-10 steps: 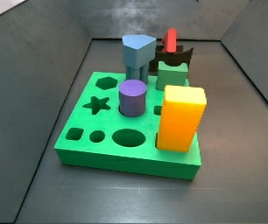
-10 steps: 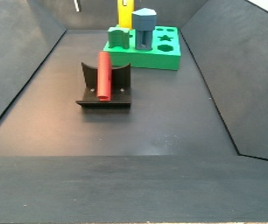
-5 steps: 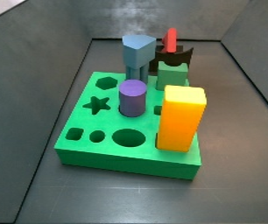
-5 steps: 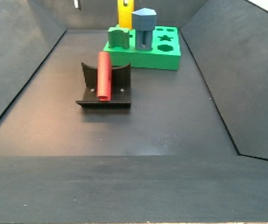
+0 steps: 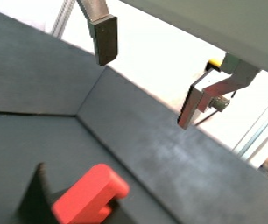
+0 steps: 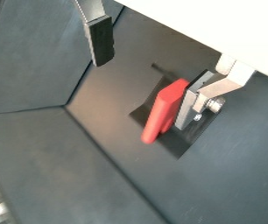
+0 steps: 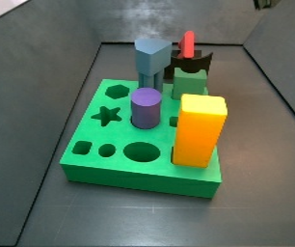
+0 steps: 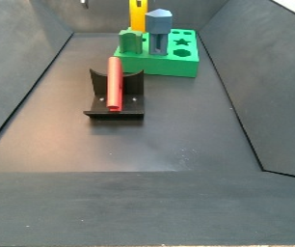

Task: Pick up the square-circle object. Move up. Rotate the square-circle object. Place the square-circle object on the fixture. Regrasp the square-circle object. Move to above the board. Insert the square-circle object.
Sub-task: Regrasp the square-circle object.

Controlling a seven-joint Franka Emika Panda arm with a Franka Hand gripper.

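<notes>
The gripper (image 6: 148,61) is being held high above the floor, clear of everything; only a sliver of it is being caught at the top edge in a side view (image 7: 261,4). In both wrist views the two silver fingers (image 5: 103,37) are being shown spread wide, with nothing between the dark pads.

Below the open jaws, the square-circle object (image 6: 165,109) is being carried by the fixture (image 8: 114,94), not by the arm. It is being seen in a side view as a slim red bar (image 8: 114,81) lying in the notch of the dark bracket, leaning against its upright. Its long axis is running roughly from the near end of the box towards the far end, where the board (image 8: 163,56) is standing, and is tilted upward. In a side view from the board's end, the upper end (image 7: 188,42) is being seen poking up above the fixture (image 7: 189,66). Which end is the stepped one cannot be told.

Progress, as judged: pick-up, lift, rotation and placement on the fixture appear done. The regrasp is judged to be the step in hand, with the jaws open and not yet lowered onto the piece. The move above the board and the insertion are left.

Farthest off, the board is being occupied by a yellow block (image 7: 200,128), a purple cylinder (image 7: 145,106) and a blue-grey peg (image 7: 149,58).
</notes>
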